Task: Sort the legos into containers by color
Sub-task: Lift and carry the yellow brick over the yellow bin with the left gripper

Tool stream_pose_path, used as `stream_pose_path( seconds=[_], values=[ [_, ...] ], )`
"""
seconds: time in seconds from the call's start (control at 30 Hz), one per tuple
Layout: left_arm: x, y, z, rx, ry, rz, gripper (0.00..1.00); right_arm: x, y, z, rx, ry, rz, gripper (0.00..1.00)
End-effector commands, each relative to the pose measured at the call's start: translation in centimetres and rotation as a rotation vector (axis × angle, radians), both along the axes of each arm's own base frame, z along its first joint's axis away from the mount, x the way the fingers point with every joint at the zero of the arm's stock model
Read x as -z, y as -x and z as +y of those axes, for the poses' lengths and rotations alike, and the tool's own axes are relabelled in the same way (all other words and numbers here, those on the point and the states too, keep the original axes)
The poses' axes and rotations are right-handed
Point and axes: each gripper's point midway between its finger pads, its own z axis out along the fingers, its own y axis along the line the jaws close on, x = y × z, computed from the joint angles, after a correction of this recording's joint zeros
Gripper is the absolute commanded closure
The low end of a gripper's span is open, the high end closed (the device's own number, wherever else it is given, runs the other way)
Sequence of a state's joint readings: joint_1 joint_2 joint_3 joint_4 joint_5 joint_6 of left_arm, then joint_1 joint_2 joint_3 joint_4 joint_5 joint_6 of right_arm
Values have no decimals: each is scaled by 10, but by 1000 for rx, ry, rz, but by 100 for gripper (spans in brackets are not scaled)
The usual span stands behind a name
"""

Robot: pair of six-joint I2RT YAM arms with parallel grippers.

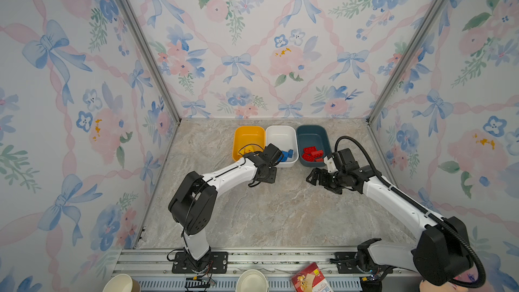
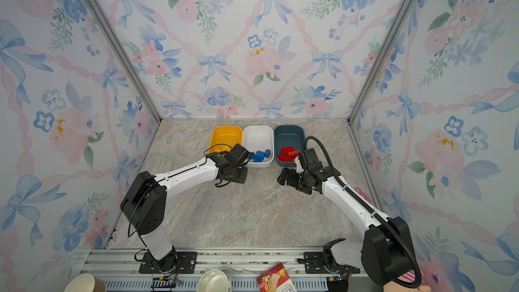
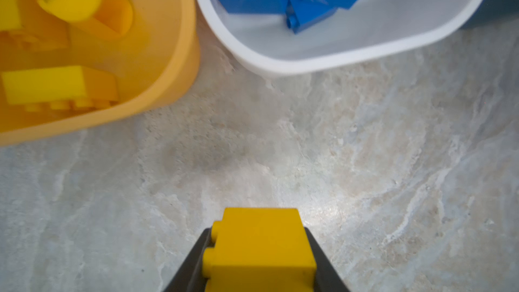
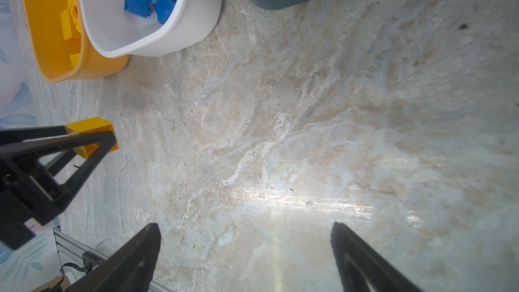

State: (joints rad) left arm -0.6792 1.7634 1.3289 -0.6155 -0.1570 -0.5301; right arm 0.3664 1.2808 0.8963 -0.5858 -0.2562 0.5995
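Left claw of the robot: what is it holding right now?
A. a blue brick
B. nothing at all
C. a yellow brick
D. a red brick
C: the left wrist view shows a yellow brick pinched in the left gripper, whose dark jaws press against both of its sides.

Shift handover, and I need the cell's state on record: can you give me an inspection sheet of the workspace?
Surface: marble-look tabletop, no loose bricks seen.
Job's things: yellow bricks in yellow tub; blue bricks in white tub; red bricks in teal tub.
Clutter: two paper cups and a red packet at the front rail.
Hands: left hand shut on a yellow brick; right hand open, empty.
Cables: black hose along right arm; thin cable looping over yellow tub.
Surroundings: floral wallpaper walls.
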Motion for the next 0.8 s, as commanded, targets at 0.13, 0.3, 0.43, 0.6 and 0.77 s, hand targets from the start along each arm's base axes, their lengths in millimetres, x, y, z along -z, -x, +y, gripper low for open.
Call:
stream_pose_path(
  seconds=[0.13,0.3,0.43,0.6,0.77],
  values=[
    [-38,-73,16,-61,-17,-129,63,-9,-6,2,7,-20,-8,3],
    [-40,-113,25,-101,-19,-159,63,-11,-7,4,4,-17,-4,3],
    [-33,-138,35,-129,-34,-166,63,-13,-9,4,3,-15,-4,3],
    [-18,-158,44,-158,-47,-156,63,-14,-13,5,4,-14,-2,3],
    [-2,-170,44,-162,-46,-135,63,-13,-15,8,-2,-14,4,3]
  ],
)
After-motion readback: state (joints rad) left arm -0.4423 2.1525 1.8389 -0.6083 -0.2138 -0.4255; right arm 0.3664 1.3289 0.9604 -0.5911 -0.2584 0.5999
